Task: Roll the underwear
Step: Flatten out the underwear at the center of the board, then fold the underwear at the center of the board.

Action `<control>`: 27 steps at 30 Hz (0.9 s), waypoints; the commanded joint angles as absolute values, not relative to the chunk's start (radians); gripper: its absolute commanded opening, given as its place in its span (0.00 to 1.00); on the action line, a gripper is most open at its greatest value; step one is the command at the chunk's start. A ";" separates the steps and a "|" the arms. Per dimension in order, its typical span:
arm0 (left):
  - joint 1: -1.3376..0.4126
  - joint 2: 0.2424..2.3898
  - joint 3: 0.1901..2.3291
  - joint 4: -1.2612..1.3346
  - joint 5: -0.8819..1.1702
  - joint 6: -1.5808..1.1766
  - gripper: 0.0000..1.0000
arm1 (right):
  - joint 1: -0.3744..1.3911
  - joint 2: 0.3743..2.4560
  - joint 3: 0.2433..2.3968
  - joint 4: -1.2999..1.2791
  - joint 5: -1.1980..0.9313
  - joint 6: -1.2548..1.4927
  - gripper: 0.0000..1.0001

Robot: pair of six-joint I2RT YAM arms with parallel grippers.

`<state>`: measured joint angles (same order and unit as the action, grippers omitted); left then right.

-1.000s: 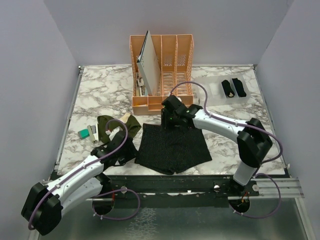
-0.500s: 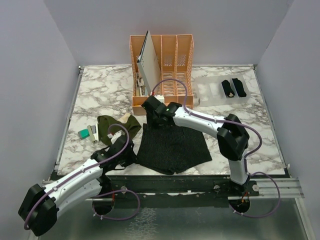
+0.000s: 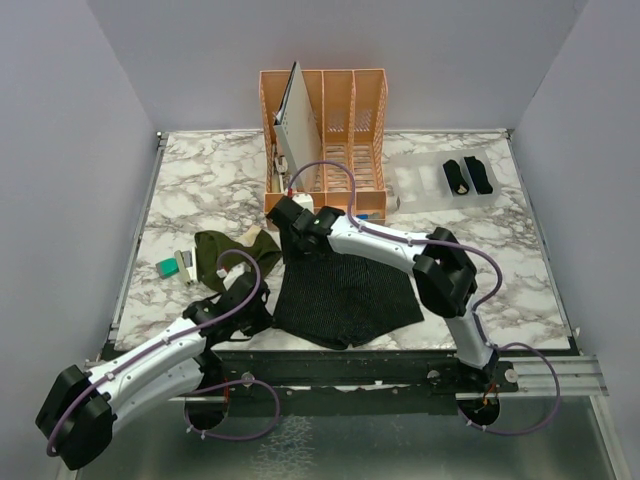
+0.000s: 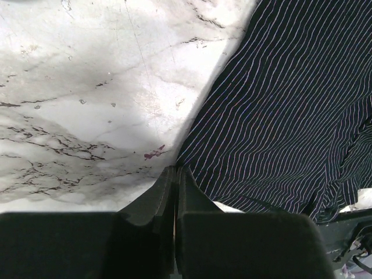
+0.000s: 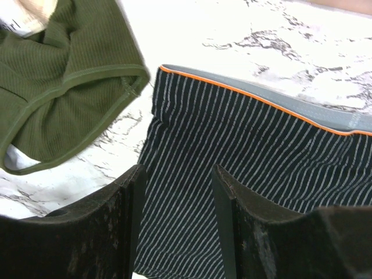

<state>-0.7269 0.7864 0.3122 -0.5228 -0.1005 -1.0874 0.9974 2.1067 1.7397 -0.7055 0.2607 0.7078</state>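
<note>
Top view, far left: small teal block (image 3: 166, 267) on the marble table (image 3: 200, 180), with the olive-green briefs (image 3: 215, 252) crumpled just to its right. Cream waistband shows at their upper right.

Lower left: we see the left gripper (image 3: 258, 314) at the lower-left corner of the striped black briefs (image 3: 345, 300). In its wrist view the fingers (image 4: 165, 192) are pressed together, tips right at the cloth edge. We cannot tell if any fabric is caught.

The striped briefs lie flat at centre, near the bottom table edge.

The right gripper (image 3: 292, 232) sits over their upper-left corner. In its wrist view the jaws are spread above the stripes, below the grey waistband, holding nothing.

Upper centre: orange file rack (image 3: 325, 140).

Upper right: two rolled black bundles (image 3: 457, 176) (image 3: 478, 174) lying side by side.
</note>
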 commanded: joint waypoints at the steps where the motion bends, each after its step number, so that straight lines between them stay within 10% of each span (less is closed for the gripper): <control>1: -0.732 0.764 0.308 -0.576 -0.124 -1.100 0.02 | 1.011 2.165 1.801 -0.732 0.294 0.714 0.53; 27: -0.732 0.697 0.291 -0.565 -0.107 -1.098 0.00 | 1.010 2.455 2.106 -0.813 0.432 0.692 0.44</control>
<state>-0.7288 0.7055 0.3023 -0.5491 -0.1005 -1.0874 1.0019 2.4104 2.0647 -0.7746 0.3847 0.7052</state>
